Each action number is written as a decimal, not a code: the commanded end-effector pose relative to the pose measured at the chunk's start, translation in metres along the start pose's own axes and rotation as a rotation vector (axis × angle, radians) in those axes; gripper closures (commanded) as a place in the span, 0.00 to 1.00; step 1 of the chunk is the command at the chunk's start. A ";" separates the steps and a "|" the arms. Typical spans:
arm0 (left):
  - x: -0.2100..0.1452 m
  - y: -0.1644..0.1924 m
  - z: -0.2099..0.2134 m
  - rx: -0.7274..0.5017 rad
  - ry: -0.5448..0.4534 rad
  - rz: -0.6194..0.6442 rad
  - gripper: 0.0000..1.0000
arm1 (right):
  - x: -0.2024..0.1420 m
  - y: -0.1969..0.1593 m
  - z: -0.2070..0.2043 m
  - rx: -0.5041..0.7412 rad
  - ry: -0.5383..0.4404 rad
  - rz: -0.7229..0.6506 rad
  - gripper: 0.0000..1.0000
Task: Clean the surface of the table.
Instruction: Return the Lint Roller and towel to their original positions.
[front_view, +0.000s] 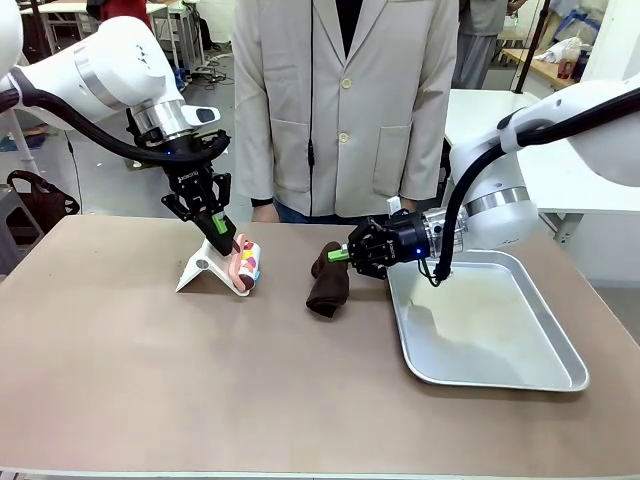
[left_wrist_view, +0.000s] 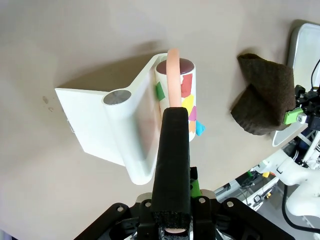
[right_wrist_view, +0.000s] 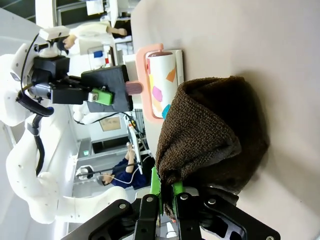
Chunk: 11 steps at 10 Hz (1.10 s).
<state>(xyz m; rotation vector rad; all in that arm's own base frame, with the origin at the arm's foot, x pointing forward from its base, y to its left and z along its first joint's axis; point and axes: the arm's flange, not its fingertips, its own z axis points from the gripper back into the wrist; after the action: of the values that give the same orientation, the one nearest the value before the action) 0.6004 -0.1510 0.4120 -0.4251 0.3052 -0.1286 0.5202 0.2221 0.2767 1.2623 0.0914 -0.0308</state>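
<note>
A lint roller with coloured scraps stuck on it and a pink frame lies against a white stand on the brown table. My left gripper comes down on it from above. In the left wrist view the roller and stand lie just past the gripper; the black handle runs between the fingers and hides the gap. My right gripper is shut on a dark brown cloth that hangs down onto the table. The right wrist view shows the cloth bunched in the gripper.
A shiny metal tray lies at the right, under my right arm. A person in a beige jacket stands at the far edge. The near half of the table is bare.
</note>
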 end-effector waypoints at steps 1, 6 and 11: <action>-0.004 0.008 -0.006 0.027 -0.008 0.045 0.57 | 0.007 0.001 0.000 0.021 0.003 0.015 0.90; -0.006 0.016 0.004 0.033 -0.027 0.074 0.00 | 0.008 0.000 0.010 0.016 -0.028 0.001 0.00; -0.029 0.039 0.026 0.017 -0.076 0.123 0.00 | -0.005 0.041 0.021 -0.333 0.045 0.001 0.00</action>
<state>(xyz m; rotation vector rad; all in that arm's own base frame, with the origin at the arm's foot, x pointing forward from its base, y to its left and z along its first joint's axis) 0.5992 -0.1042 0.4214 -0.4037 0.2796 -0.0276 0.5252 0.2070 0.3014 1.0568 0.0853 0.0072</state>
